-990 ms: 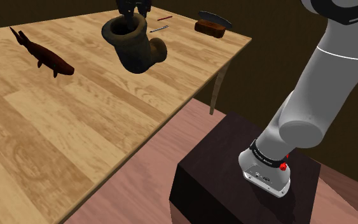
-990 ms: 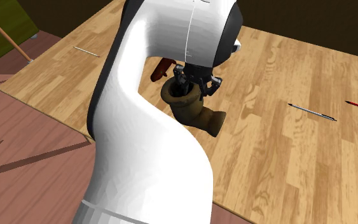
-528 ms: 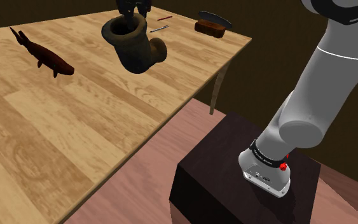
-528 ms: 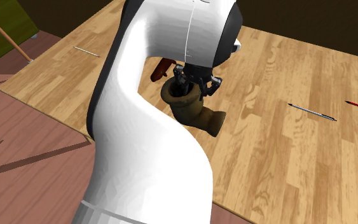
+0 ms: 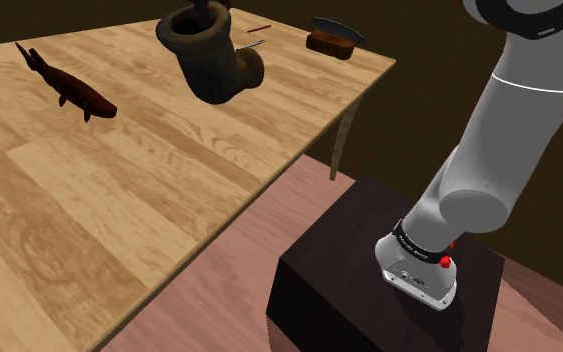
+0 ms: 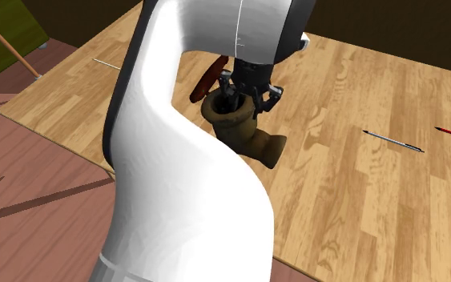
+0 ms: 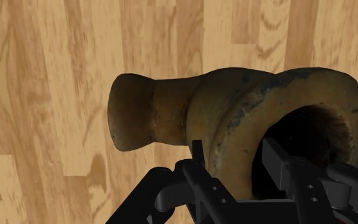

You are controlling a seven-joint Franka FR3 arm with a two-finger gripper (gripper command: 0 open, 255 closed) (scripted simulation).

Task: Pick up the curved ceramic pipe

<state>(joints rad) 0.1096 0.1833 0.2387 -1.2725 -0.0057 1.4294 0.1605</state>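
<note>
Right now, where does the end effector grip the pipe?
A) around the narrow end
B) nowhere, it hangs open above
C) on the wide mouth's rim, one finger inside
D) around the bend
C: the end effector clasps the pipe by its wide rim, with one finger inside the dark opening and the other outside.

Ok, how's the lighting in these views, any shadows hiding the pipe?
Shoulder view: dim, the brown pipe reads dark against the paler table. Second exterior view: the white arm is bright and blocks much. Wrist view: even light; the pipe's mouth goes black where the gripper clasps its rim.
</note>
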